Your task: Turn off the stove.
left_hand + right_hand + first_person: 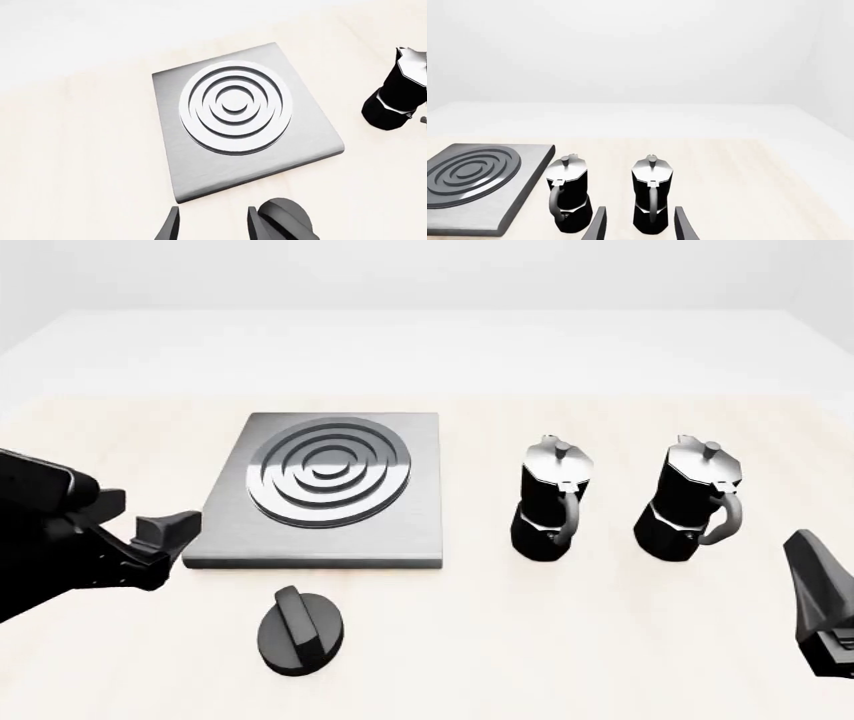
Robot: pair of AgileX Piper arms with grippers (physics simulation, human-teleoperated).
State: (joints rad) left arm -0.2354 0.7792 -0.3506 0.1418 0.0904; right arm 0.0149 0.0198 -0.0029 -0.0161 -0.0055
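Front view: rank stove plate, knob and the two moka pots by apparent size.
1. Stove plate, clearly largest.
2. Left moka pot and right moka pot: look alike, no ranking.
3. Knob, smallest, though nearest the camera.

The stove [327, 492] lies on the worktop [561, 640]. Its knob [299, 630] sits just before the stove's near edge. Two moka pots [549, 500] [687, 500] stand side by side, right of the stove.
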